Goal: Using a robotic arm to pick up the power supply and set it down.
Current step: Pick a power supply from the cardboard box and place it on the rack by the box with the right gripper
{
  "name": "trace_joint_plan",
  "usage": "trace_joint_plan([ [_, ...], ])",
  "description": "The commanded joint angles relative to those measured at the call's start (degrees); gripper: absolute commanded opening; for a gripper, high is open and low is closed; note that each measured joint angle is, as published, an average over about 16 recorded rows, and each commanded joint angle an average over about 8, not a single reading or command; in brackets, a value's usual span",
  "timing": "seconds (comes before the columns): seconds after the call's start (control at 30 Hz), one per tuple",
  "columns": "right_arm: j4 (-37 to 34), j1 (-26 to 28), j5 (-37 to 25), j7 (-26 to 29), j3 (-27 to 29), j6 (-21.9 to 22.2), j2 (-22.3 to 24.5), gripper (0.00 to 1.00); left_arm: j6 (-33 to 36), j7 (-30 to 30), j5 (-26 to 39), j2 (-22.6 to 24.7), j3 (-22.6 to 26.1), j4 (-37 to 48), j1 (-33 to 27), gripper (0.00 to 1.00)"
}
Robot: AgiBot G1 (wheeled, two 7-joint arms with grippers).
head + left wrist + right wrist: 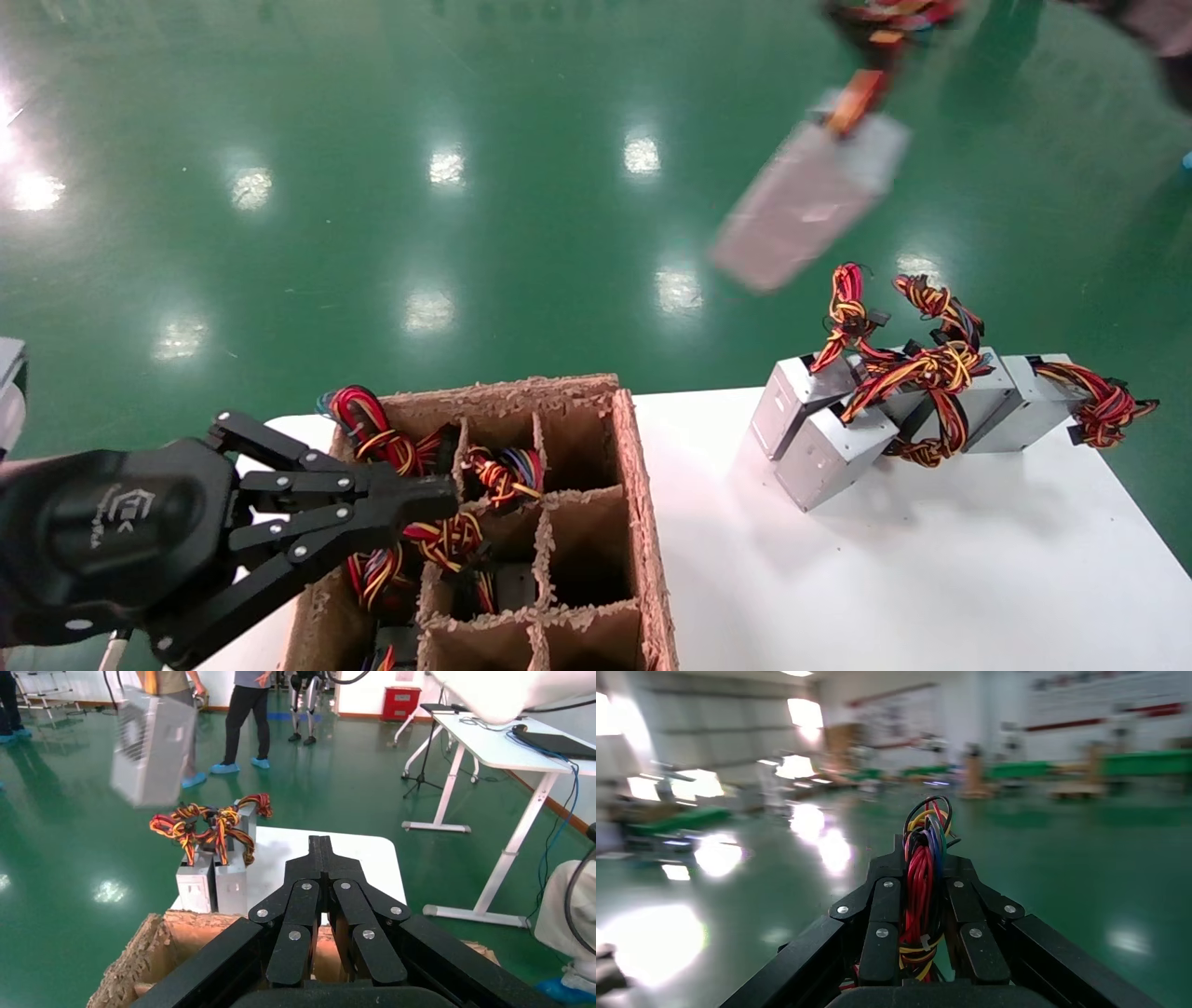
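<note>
The power supply, a silver-grey metal box, hangs tilted in the air over the green floor, beyond the table's far edge. It also shows in the left wrist view, high above the table. It dangles by its coloured wire bundle, and my right gripper is shut on that bundle; in the head view only the wires show at the top edge. My left gripper is shut and holds nothing, hovering over the near left part of the cardboard box.
Several more power supplies with knotted wires lie piled at the far right of the white table. The divided cardboard box holds more wire bundles in its left cells. People and white desks stand beyond.
</note>
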Motion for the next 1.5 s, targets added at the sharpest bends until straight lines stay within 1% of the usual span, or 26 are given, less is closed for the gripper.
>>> trace_joint_plan([
  [0.03,0.03,-0.89,-1.32,0.39,0.69,2.03,2.44,0.0,0.0,0.0,0.0,0.0,0.0,0.0,0.0,0.0],
  [0.2,0.08,-5.4,-4.25,2.09,2.16,6.77,9.25,0.0,0.0,0.0,0.0,0.0,0.0,0.0,0.0,0.0],
  [0.47,0.11,-15.41,-6.44,7.3,3.24,12.4,19.24,0.0,0.0,0.0,0.0,0.0,0.0,0.0,0.0,0.0],
  [0.6,0.15,-20.58,-6.72,10.02,3.04,14.71,22.74,0.0,0.0,0.0,0.0,0.0,0.0,0.0,0.0,0.0],
  [0.73,0.26,-25.32,-6.68,12.19,2.5,16.99,24.86,0.0,0.0,0.0,0.0,0.0,0.0,0.0,0.0,0.0],
  [0.9,0.46,-30.08,-6.29,13.48,1.65,18.94,25.58,0.0,0.0,0.0,0.0,0.0,0.0,0.0,0.0,0.0],
  [1.13,0.6,-33.92,-5.63,12.89,0.77,19.47,23.96,0.0,0.0,0.0,0.0,0.0,0.0,0.0,0.0,0.0],
  [1.3,0.65,-34.93,-5.75,12.1,-0.22,19.16,21.68,0.0,0.0,0.0,0.0,0.0,0.01,0.0,0.0,0.0],
  [1.5,0.62,-32.97,-7.55,10.69,-2.78,18.67,16.16,0.0,0.0,0.0,0.0,0.0,0.01,0.0,0.0,0.0],
])
